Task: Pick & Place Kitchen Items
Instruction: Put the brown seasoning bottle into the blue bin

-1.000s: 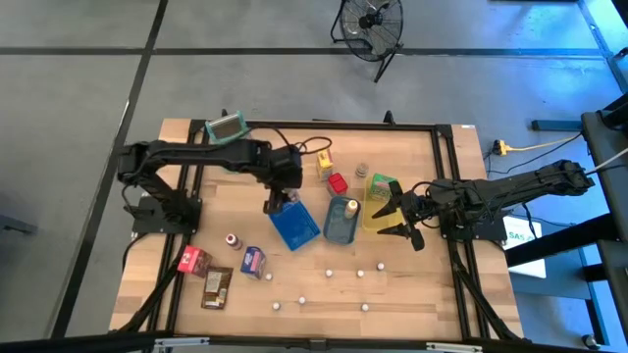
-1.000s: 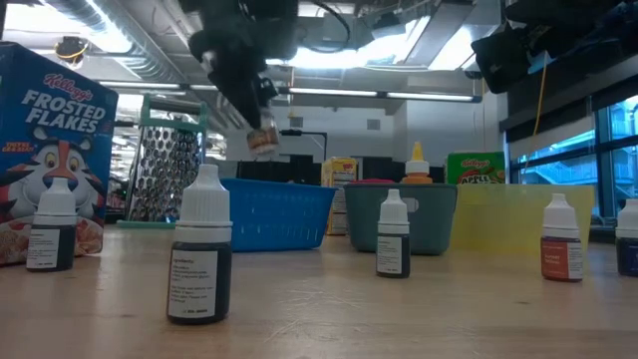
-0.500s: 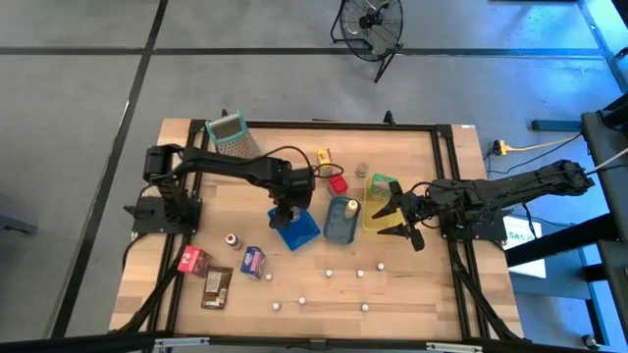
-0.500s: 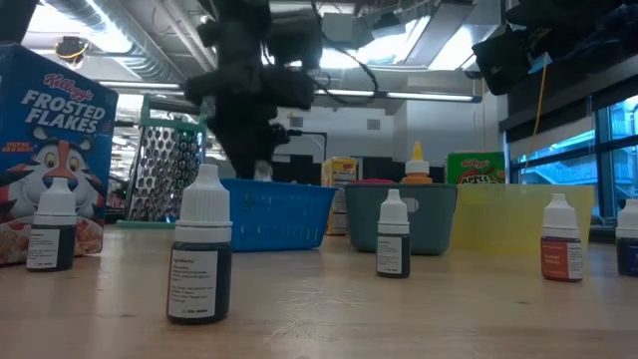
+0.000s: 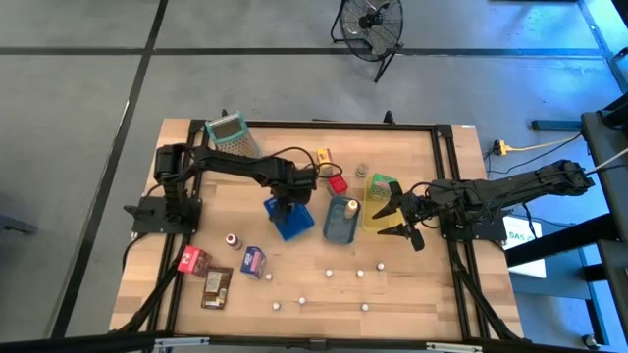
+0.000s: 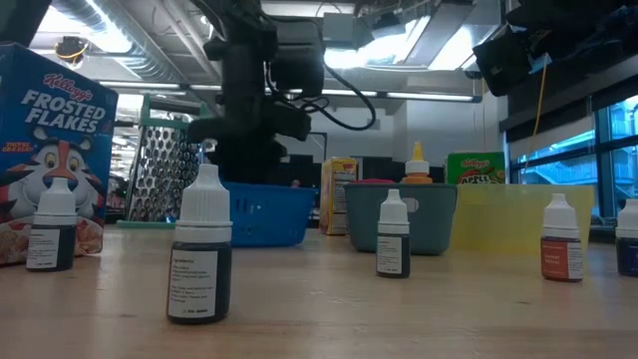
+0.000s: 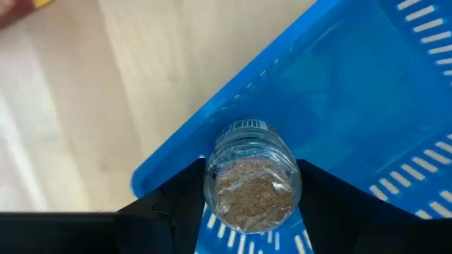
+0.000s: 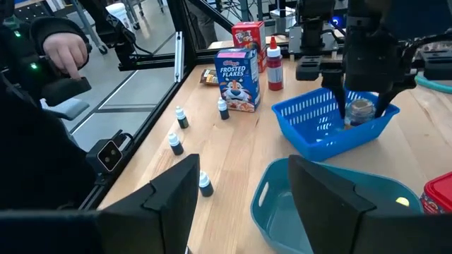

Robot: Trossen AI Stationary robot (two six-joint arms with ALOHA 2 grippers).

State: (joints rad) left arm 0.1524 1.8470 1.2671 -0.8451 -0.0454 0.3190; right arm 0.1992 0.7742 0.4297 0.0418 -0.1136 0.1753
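**Spice jar held inside the blue basket**

A small clear jar filled with brown granules sits between the left gripper's jaws, which are clamped on its sides. The jar is low inside the blue basket, close to one end wall; in the right wrist view it shows through the open top, just above the basket floor. Whether it touches the floor cannot be told. The left arm reaches across from the table's left edge, and its wrist covers much of the basket from above.

Just beside the blue basket stands a teal bin with a yellow-capped bottle in it, and next to that a yellow tray. Behind them lie a small yellow box and a red packet; a green box is in the yellow tray.

The right gripper hovers beside the yellow tray with its jaws spread and nothing between them.

Nearer the table's front edge lie a Frosted Flakes box, a red packet, a brown packet, a red-capped bottle and several small dropper bottles with white caps, scattered well apart. A metal grater stands at the far left corner of the table. A person's hand shows beyond the table in the right wrist view.
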